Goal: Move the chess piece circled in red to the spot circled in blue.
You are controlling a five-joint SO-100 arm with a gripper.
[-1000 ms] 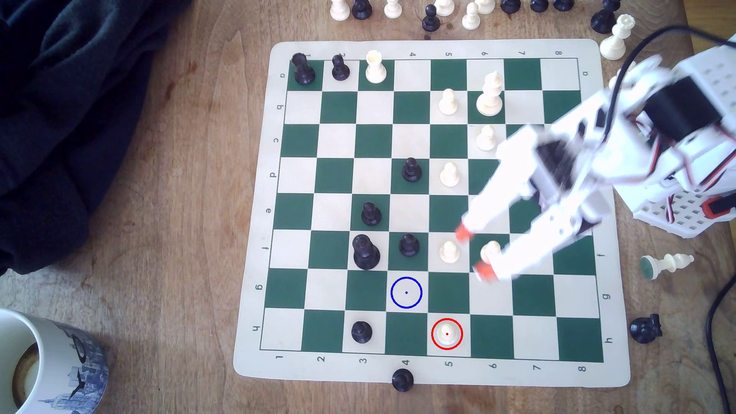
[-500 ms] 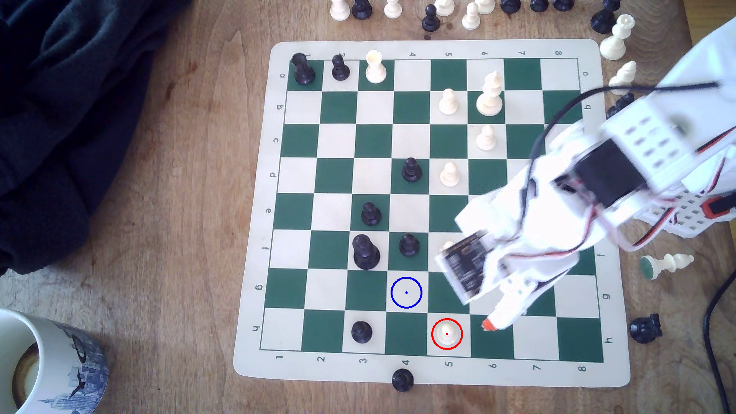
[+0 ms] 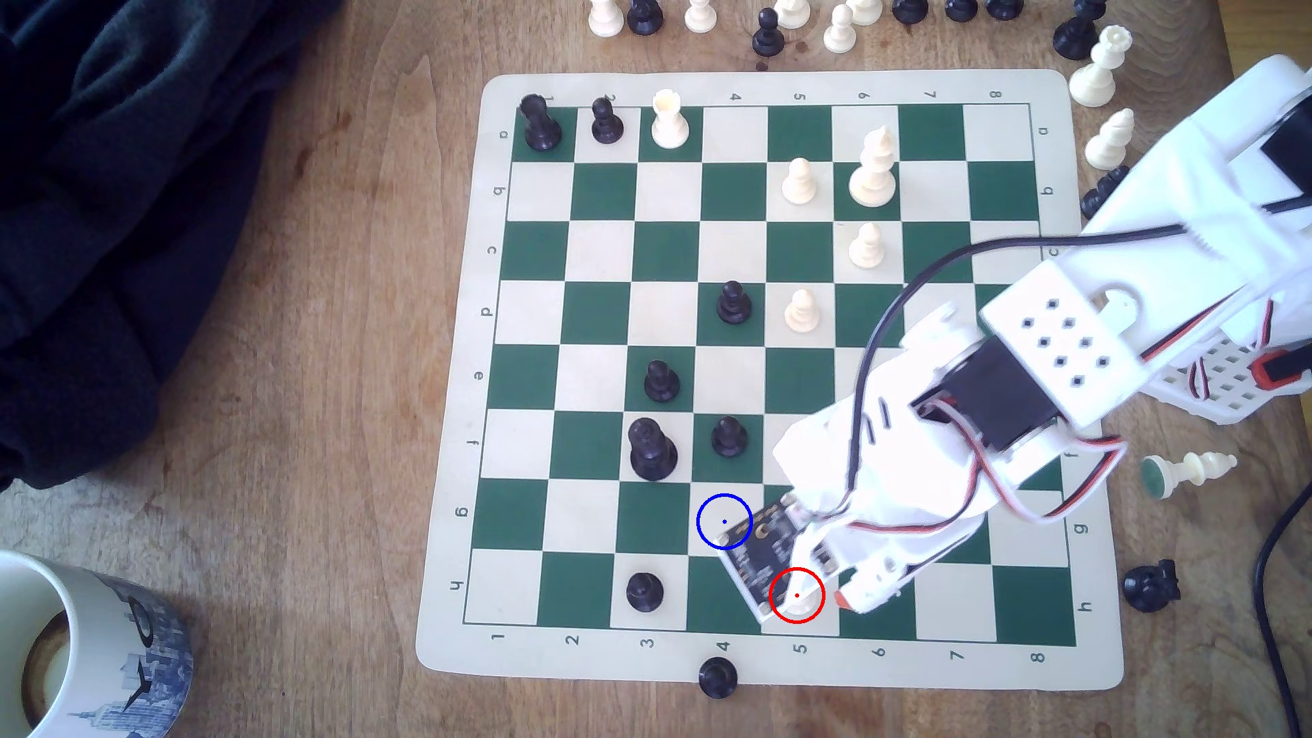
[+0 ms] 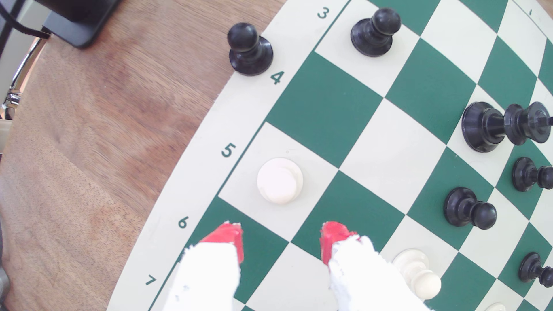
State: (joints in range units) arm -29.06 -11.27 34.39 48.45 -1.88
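The chess piece (image 3: pixel 801 603), a cream-white pawn in a red ring, stands on a cream square in the board's nearest row and is partly covered by my wrist's circuit board in the exterior view. My gripper (image 4: pixel 281 239) is open. Its red-tipped fingers (image 4: pixel 230 239) stop just short of the pawn (image 4: pixel 279 181), one to each side of its line, without touching it. One orange fingertip (image 3: pixel 843 600) shows just to the exterior view's right of the red ring. The spot (image 3: pixel 720 518), a blue-ringed cream square, lies one row further in and one column to the exterior view's left, with nothing standing on it.
Black pawns stand near: one in the nearest row (image 3: pixel 644 591), one off the mat's edge (image 3: pixel 717 676), one beyond the spot (image 3: pixel 728 436), next to a taller black piece (image 3: pixel 652 449). A white pawn (image 4: pixel 419 272) stands close beside one finger. A mug (image 3: pixel 71 653) sits at the exterior view's lower left.
My arm has swung from the middle rows toward the board's near edge. The open gripper has come down beside the red-ringed pawn, and the wrist now hides part of it.
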